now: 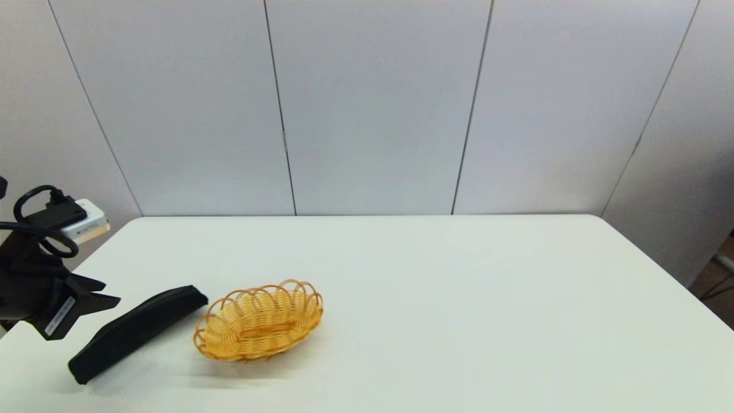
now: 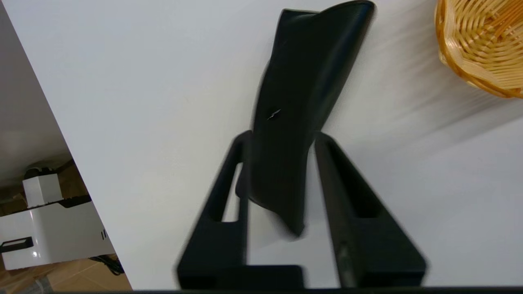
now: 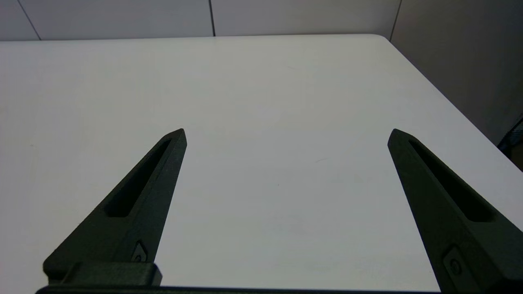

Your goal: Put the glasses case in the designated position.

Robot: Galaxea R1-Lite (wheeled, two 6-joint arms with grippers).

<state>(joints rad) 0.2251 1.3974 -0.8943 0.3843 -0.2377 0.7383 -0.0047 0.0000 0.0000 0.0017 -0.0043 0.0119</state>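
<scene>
The matte black glasses case (image 1: 137, 331) lies slantwise on the white table at the front left, just left of the orange-yellow wicker basket (image 1: 259, 320). My left gripper (image 1: 108, 293) hovers by the case's left side, with a strip of table showing between them. In the left wrist view the case (image 2: 302, 94) runs between my two fingers (image 2: 345, 192), and a sliver of table shows beside one of them. The left gripper (image 2: 282, 136) is narrowly open and holds nothing. My right gripper (image 3: 286, 132) is wide open over bare table and is out of the head view.
The basket (image 2: 482, 45) is empty and stands close to the case's far end. The table's left edge (image 1: 74, 267) runs right beside my left arm. Beyond that edge a white box (image 2: 45, 228) stands on the floor.
</scene>
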